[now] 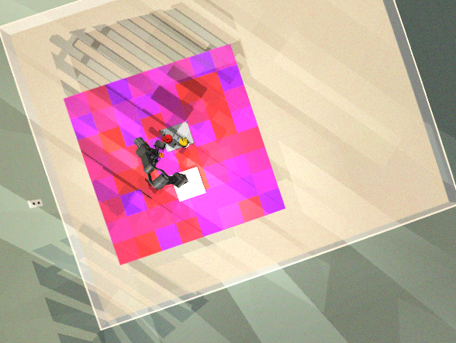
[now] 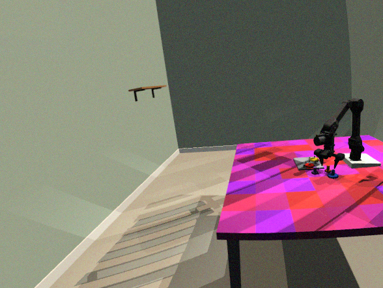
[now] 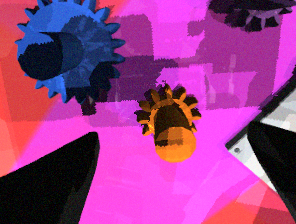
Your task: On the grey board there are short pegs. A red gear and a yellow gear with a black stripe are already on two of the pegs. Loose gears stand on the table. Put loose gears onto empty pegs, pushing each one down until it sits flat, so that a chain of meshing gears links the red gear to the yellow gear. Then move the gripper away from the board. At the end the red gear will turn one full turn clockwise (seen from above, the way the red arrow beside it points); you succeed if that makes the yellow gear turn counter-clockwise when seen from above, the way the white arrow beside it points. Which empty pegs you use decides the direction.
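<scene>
- Tool spread wide w/ nothing pinched; orange gear stands between its tips in the wrist view.
- Blue gear and purple gear near it (both loose).
- Grey board just beside, w/ red gear & yellow gear on it.
- Surface: pink, red, purple patches; front edge well apart from gears.
- Room: green wall, small wooden shelf.

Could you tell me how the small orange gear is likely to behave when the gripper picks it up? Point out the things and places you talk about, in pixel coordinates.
The orange gear (image 3: 175,145) (image 2: 327,169) looks stiff, with its solid teeth. Its upright knob probably offers a good grip, though its smooth, rounded side might let it twist between the fingers.
</scene>
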Robot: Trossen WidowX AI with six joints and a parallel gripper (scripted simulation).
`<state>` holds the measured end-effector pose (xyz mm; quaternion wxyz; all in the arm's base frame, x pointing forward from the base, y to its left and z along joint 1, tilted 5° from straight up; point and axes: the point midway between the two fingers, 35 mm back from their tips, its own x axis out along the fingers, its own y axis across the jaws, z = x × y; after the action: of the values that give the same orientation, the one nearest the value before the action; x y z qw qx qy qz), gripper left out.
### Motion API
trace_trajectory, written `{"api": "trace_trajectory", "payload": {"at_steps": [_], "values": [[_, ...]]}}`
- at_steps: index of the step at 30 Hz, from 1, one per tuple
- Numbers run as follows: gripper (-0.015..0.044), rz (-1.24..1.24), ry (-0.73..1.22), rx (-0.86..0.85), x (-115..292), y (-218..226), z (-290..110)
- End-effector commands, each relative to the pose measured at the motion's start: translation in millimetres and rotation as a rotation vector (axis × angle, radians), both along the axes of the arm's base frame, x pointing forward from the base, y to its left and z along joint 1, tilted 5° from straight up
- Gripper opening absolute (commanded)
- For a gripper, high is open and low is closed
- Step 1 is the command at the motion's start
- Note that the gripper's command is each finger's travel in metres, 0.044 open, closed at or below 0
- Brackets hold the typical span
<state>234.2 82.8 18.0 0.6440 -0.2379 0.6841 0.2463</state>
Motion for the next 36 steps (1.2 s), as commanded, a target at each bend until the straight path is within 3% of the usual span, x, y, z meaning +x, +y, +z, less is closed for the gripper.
{"api": "trace_trajectory", "payload": {"at_steps": [1,11,19,36], "values": [[0.0335,0.005,0.000,0.004,0.0,0.6,-0.7],[0.0073,0.005,0.000,0.004,0.0,0.6,-0.7],[0.0000,0.005,0.000,0.004,0.0,0.6,-0.7],[0.0000,0.010,-0.005,0.003,11.1,3.2,30.6]]}}
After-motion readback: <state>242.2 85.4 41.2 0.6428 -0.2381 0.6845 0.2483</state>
